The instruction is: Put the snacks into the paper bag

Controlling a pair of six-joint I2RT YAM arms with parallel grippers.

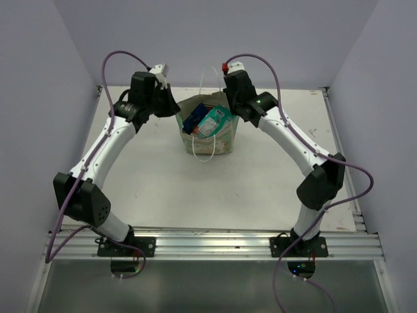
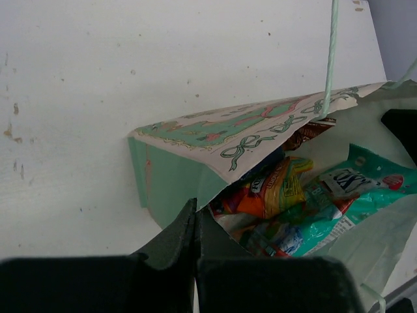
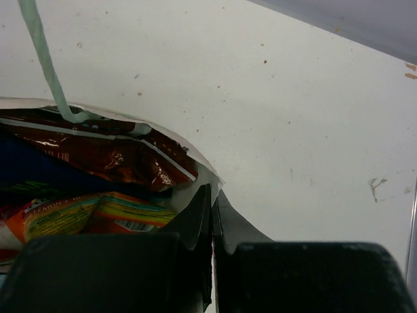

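Paper bag (image 1: 215,142) stands mid-far on the surface (image 1: 150,182), mouth up and directly between the two arms, equally near to both. Its wide axis runs left-right, claw to claw.

Left claw (image 1: 174,108) is at the left rim, tips pressed together and, by the wrist view, pinching the paper edge. Right claw (image 1: 233,108) is at the right rim, also pressed together, with paper seemingly caught between the tips.

Snacks are inside the bag: teal-white packet (image 1: 214,121) on top, dark blue packet (image 1: 193,119) beside it, dark brown packet (image 3: 111,156) against the right wall. I see no packets out on the surface.

My read: loading is done. Any pull should go outward along that left-right axis, evenly, or the bag tips.
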